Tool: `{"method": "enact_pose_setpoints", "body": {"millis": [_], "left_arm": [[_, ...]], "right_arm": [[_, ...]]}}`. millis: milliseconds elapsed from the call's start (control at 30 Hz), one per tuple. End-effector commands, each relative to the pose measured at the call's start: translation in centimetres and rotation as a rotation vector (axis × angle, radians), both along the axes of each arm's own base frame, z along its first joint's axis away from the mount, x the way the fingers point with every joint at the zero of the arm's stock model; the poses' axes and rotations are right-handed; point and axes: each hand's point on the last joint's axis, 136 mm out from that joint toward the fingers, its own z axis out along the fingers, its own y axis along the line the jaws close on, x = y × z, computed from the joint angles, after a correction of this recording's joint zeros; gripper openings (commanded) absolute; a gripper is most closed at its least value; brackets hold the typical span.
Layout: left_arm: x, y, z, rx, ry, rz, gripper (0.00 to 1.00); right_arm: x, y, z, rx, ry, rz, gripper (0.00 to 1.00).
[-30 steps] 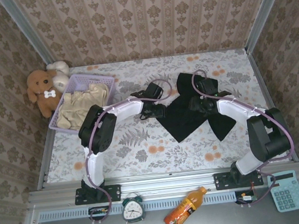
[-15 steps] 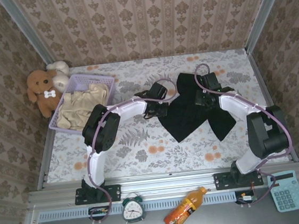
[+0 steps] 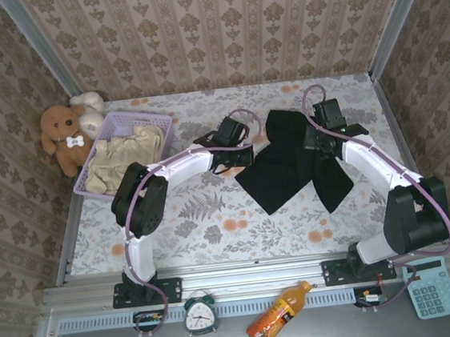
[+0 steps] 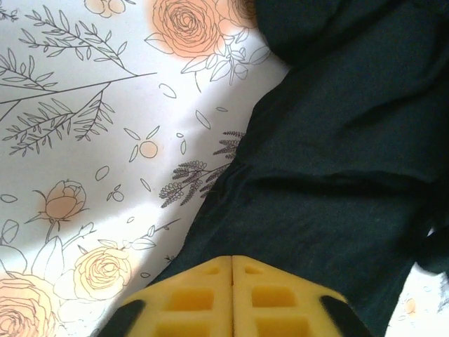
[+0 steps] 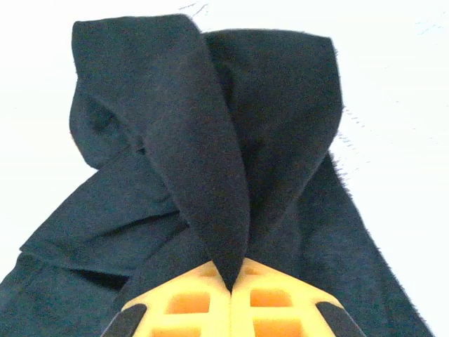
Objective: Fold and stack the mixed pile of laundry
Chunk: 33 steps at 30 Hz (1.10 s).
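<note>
Overhead view: the black garment [image 3: 282,174] lies spread and creased on the flowered table [image 3: 206,219], right of centre, with one tail reaching toward the near right. Both arms extend to it from opposite sides.

Left gripper [image 3: 236,158]: positioned at the garment's left edge. In the left wrist view the left gripper [image 4: 232,261] has its yellow fingers [image 4: 196,302] pressed together along a thin seam. Black cloth lies directly ahead of the tips, its edge running diagonally across the flowered surface. Whether any cloth is caught between the pads cannot be told.

Right gripper [image 3: 312,139]: positioned over the garment's upper right part. In the right wrist view the right gripper [image 5: 230,270] is clenched on the garment. A pointed fold of black cloth runs down into the seam between the yellow fingers [image 5: 280,305], and the cloth beyond is gathered into two rounded peaks.

The cream garment [image 3: 123,159] lies crumpled inside the lavender basket [image 3: 140,115] at the far left of the table, well apart from the black one and from both grippers.

A brown teddy bear [image 3: 62,131] and a white plush toy [image 3: 87,101] sit just beside the basket's far left corner.

On the near ledge, in front of the arm bases: a clock [image 3: 200,314], an orange bottle [image 3: 277,314] lying on its side, and a calculator [image 3: 431,288]
</note>
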Motion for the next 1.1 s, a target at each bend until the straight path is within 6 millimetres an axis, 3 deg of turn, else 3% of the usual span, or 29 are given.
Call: {"method": "enact_pose_setpoints", "body": {"millis": [0, 33, 100, 333, 433, 500, 567, 600, 733, 833, 1000, 1067], "left_arm": [[-0.5, 0.6, -1.4, 0.061, 0.032, -0.016, 0.61], [-0.7, 0.5, -1.9, 0.075, 0.038, -0.02, 0.71], [-1.2, 0.1, -3.0, 0.105, 0.04, -0.038, 0.76], [-1.4, 1.0, -6.9, 0.272, 0.046, -0.047, 0.7], [-1.3, 0.8, -7.6, 0.285, 0.05, -0.052, 0.57], [-1.5, 0.3, -7.6, 0.259, 0.058, -0.061, 0.38], [-2.0, -0.8, -7.2, 0.194, 0.072, -0.084, 0.13], [-2.1, -1.3, -6.8, 0.16, 0.078, -0.09, 0.01], [-1.7, -2.1, -3.7, 0.022, 0.067, -0.067, 0.0], [0.0, -1.1, -0.2, -0.054, 0.002, -0.024, 0.0], [3.9, 3.5, 6.7, -0.013, -0.172, 0.041, 0.0], [5.7, 6.4, 10.0, 0.051, -0.28, 0.086, 0.0]], "right_arm": [[0.4, -2.9, 1.4, -0.158, 0.009, -0.046, 0.0], [0.4, -3.4, 1.4, -0.172, 0.012, -0.06, 0.0], [0.4, -3.6, 1.1, -0.146, 0.015, -0.065, 0.0], [0.3, -2.5, -0.1, -0.072, 0.017, -0.027, 0.0], [0.5, -2.4, 0.0, -0.061, 0.01, -0.023, 0.0], [0.5, -2.4, 0.0, -0.059, 0.01, -0.022, 0.0], [0.6, -2.4, -0.1, -0.06, 0.013, -0.022, 0.0], [0.7, -2.5, -0.1, -0.058, 0.012, -0.021, 0.0], [1.1, -2.6, 0.2, -0.051, 0.008, -0.019, 0.0], [1.4, -2.6, 1.4, -0.051, -0.015, -0.015, 0.0], [2.0, -1.7, 5.4, -0.006, -0.087, 0.02, 0.0], [2.0, -1.0, 7.8, 0.024, -0.129, 0.046, 0.0]]}}
